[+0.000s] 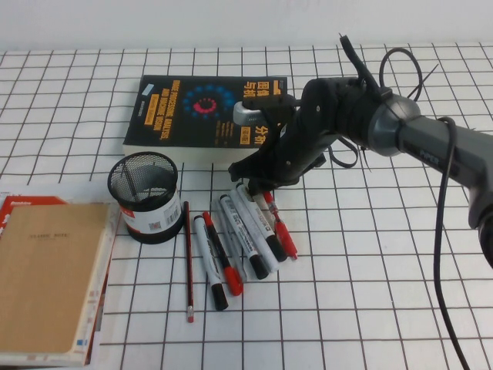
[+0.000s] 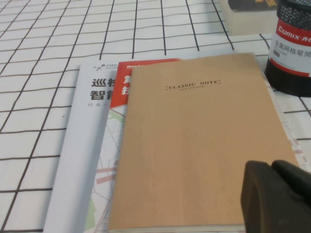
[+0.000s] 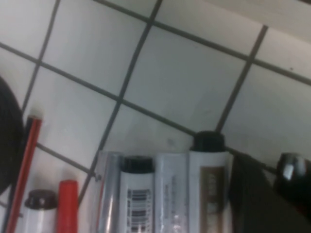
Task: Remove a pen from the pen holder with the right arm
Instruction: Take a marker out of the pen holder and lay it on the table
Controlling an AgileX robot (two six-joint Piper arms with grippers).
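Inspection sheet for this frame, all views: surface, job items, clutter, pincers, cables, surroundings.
Surface: white gridded table.
Job's things: mesh holder upright, no pen sticking out; markers and pencil lie flat beside it.
Clutter: black book behind; notebook on leaflets.
Pincers: right pincer low over the markers' far ends; left pincer shut, short of the notebook.
Cables: black cables loop off the right arm.
Surroundings: plain white wall.

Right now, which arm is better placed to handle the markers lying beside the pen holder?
Right: the right gripper hangs directly over the markers; the left gripper sits short of the tan notebook.
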